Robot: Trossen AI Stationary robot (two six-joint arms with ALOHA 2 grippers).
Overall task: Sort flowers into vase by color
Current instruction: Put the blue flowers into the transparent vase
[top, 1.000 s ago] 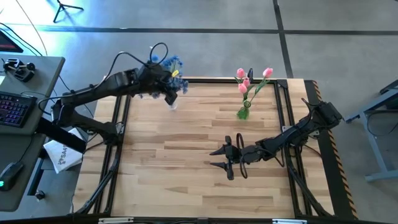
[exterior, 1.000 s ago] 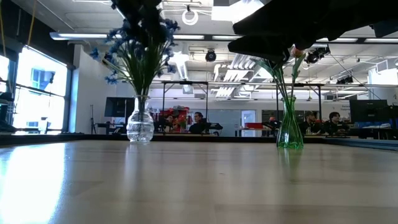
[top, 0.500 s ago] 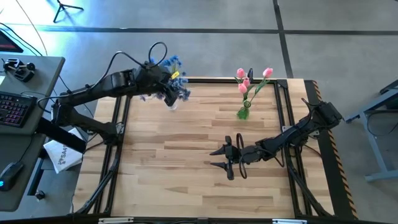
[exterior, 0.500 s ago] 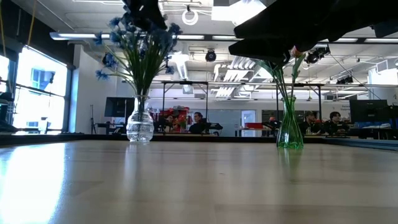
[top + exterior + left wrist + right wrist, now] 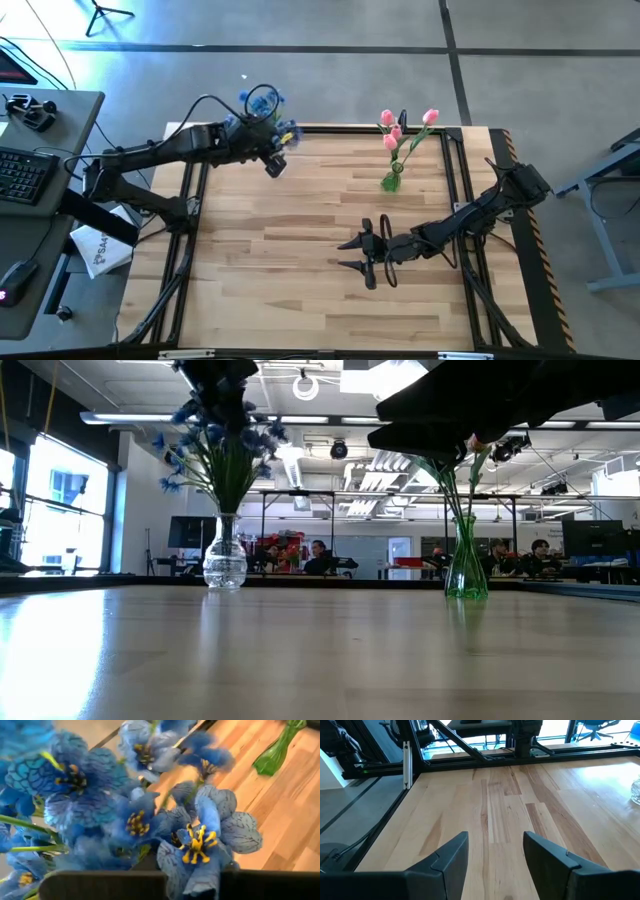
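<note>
Blue flowers (image 5: 218, 445) stand with their stems in a clear vase (image 5: 225, 565) at the table's far left. My left gripper (image 5: 272, 158) is right above them, shut, in among the blossoms (image 5: 200, 845), which fill its wrist view. Pink tulip buds (image 5: 405, 125) stand in a green vase (image 5: 391, 181) at the far right, also seen in the low view as the green vase (image 5: 466, 568). My right gripper (image 5: 348, 254) stays open low over the middle of the table, with nothing between its fingers (image 5: 455, 852). My left gripper comes down from above into the heads of the blue flowers (image 5: 135, 820). The blossoms crowd around it and hide its fingertips. I cannot tell whether a stem or blossom lies between the fingers. The stems stay in the clear vase, which stands on the table.
Bare wooden tabletop (image 5: 300, 300) spreads across the near half. Black frame rails (image 5: 190, 230) run along the table's left and right sides. A desk with a keyboard (image 5: 20, 170) stands beyond the left edge. In the low view, people sit in the room behind (image 5: 320, 555).
My left gripper has shut above the clear vase and has shifted a little toward the table's near side. The blue blossoms have swayed and now bunch closer together. The stems have stayed in the vase.
</note>
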